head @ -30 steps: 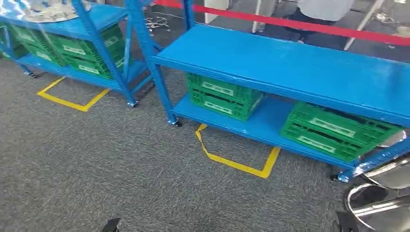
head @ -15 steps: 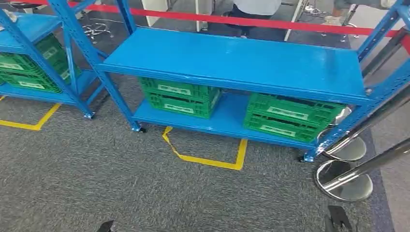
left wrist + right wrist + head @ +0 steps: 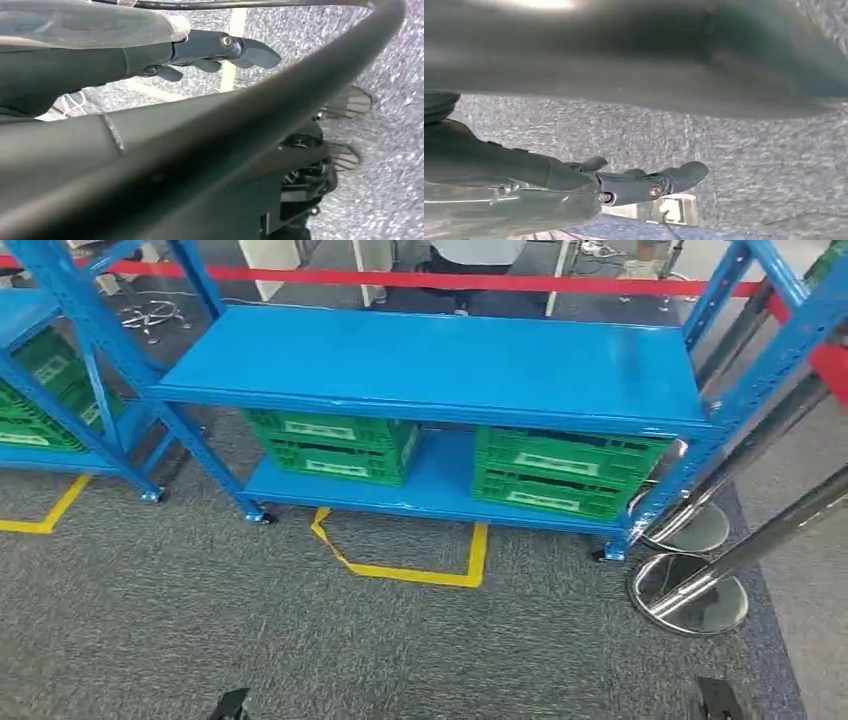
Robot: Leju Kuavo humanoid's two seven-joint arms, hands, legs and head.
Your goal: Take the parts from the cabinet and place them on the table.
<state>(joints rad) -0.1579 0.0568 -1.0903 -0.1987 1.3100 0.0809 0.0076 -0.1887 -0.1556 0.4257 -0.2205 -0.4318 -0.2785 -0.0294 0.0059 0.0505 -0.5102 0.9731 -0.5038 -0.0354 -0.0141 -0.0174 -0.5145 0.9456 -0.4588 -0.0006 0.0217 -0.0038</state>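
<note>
A blue rack (image 3: 430, 360) stands straight ahead in the head view, its top shelf bare. Two stacks of green crates (image 3: 330, 445) (image 3: 560, 472) sit side by side on its lower shelf; what they hold is hidden. No parts are visible. My left hand (image 3: 215, 52) hangs by my side over grey carpet, fingers stretched out with nothing in them. My right hand (image 3: 634, 182) also hangs low over the carpet, fingers extended and empty.
A second blue rack (image 3: 70, 340) with green crates (image 3: 30, 390) stands at the left. Two chrome stanchion bases (image 3: 688, 592) (image 3: 690, 528) sit at the right, with a red belt (image 3: 400, 280) behind the rack. Yellow floor tape (image 3: 400, 570) lies before it. A person (image 3: 470, 252) stands beyond.
The whole picture has shifted: the camera has turned, bringing the right-hand rack to the middle and the stanchions fully into view. The crates have not moved on their shelf.
</note>
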